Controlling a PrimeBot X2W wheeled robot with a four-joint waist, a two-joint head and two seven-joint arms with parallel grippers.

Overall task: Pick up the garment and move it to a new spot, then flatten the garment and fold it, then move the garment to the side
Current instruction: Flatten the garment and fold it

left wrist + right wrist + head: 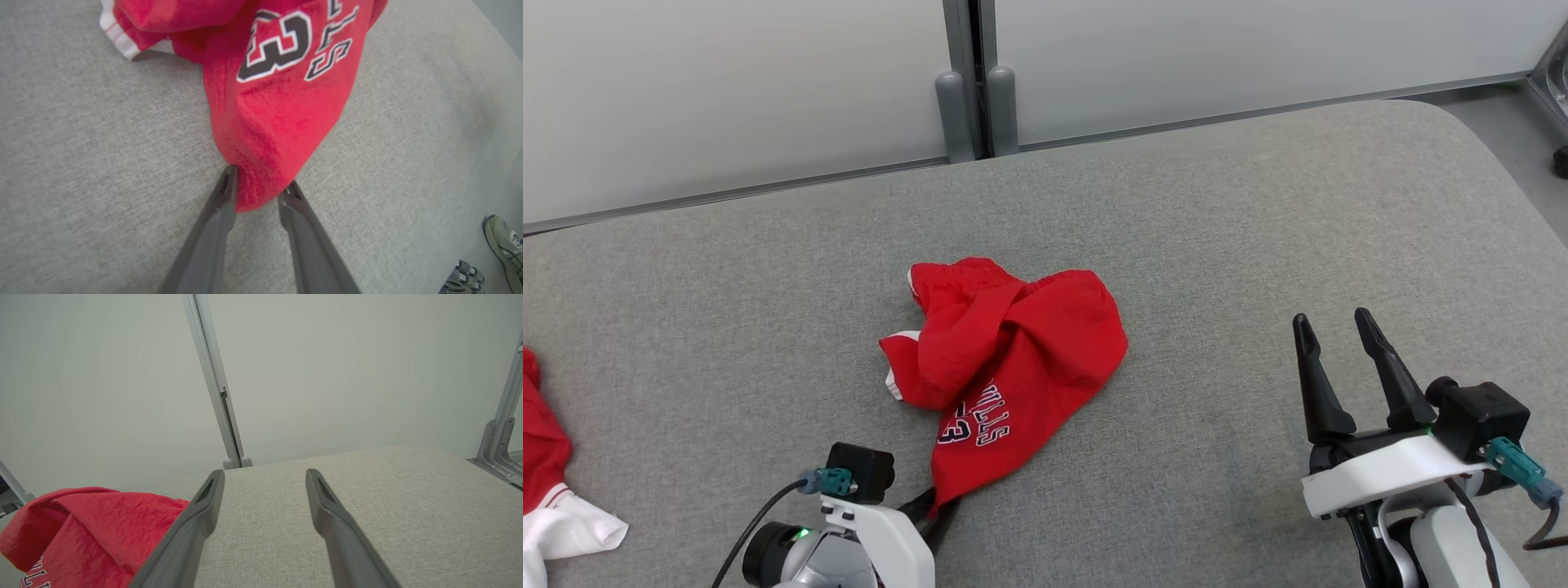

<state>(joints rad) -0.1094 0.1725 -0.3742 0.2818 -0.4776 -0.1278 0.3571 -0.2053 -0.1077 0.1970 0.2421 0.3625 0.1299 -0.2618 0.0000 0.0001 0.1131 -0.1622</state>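
Ok, status: garment [1013, 351] is a crumpled red heap roughly mid-way across the padded tabletop [1258, 204], a bit closer to the near edge than the far one. White trim shows on its left side. A black "3" and letters with white outlines face up on the near flap.

The near flap tapers to a point toward the near edge, ending at the left gripper [939, 506]. In the left wrist view the left gripper [259, 185] has its fingers either side of that corner of the garment [278, 114], at a middling gap. Cloth sits between them and touches both inner faces. Can't tell if it's actually clamped or just straddled. The rest of the fabric lies on the surface.

Right gripper [1333, 320] is spread wide and holds nothing. It's over the near right part of the tabletop, fingers pointing at the far edge, well apart from the garment. The right wrist view agrees: right gripper [264, 475] has bare grey surface between its fingers, garment [90, 531] off to its left.

Other stuff: second red-and-white garment [547, 465] at the left edge near the near corner. Pale wall panels [768, 82] with a grey post [968, 82] run behind the far edge. A person's shoe [504, 245] is on the floor past the tabletop's edge in the left wrist view.
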